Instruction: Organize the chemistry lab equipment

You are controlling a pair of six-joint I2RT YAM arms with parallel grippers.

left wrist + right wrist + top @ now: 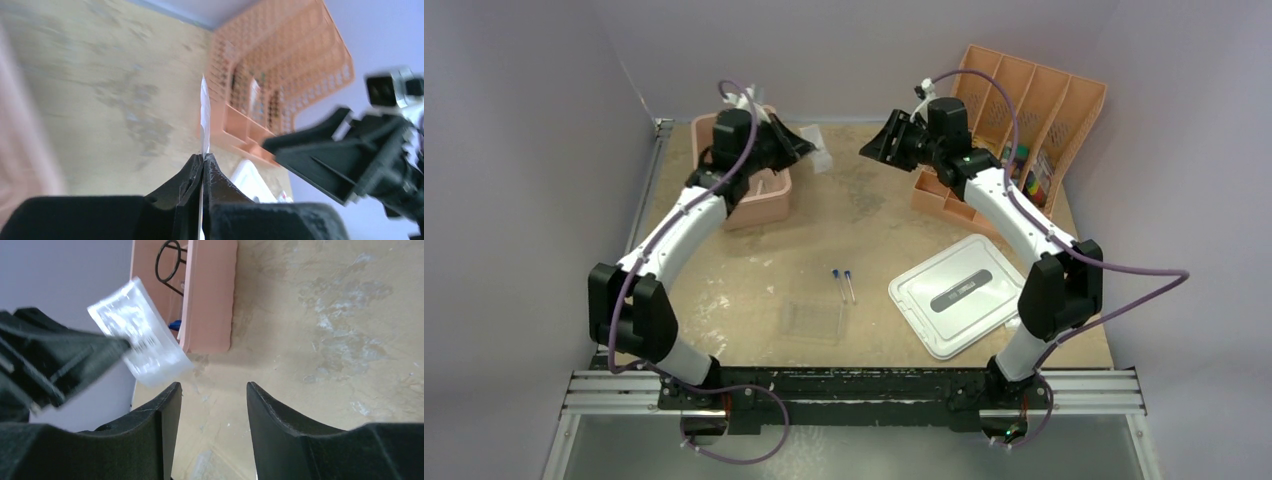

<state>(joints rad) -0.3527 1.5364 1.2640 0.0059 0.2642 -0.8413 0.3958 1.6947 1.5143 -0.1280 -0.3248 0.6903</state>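
Your left gripper [202, 160] has its jaws pinched tight on a flat clear packet [135, 332]. From the left wrist camera you see the packet edge-on, a thin pale strip rising straight out from between the fingertips. It is held by the middle of one long side and the rest sticks out free in the air, above the table.

Your right gripper [212, 390] faces it with the jaws spread wide and nothing between them. In the right wrist view the packet hangs just past the tip of the left-hand finger [162, 410], up and to that side, and outside the gap. From overhead there is bare table between the packet's free side and the right fingertips, so the two are near but apart.

Behind the packet sits the pink bin [207, 300], and a black wire ring [169, 262] shows inside it. A small blue item lies in the bin too, but it is too hidden to identify.

Nearer the arm bases, two blue-capped tubes [842, 283] lie side by side on the table, with a clear tray [812, 320] just beside them and a white lid [954, 295] to the right. The orange rack [1034, 95] stands at the far right.
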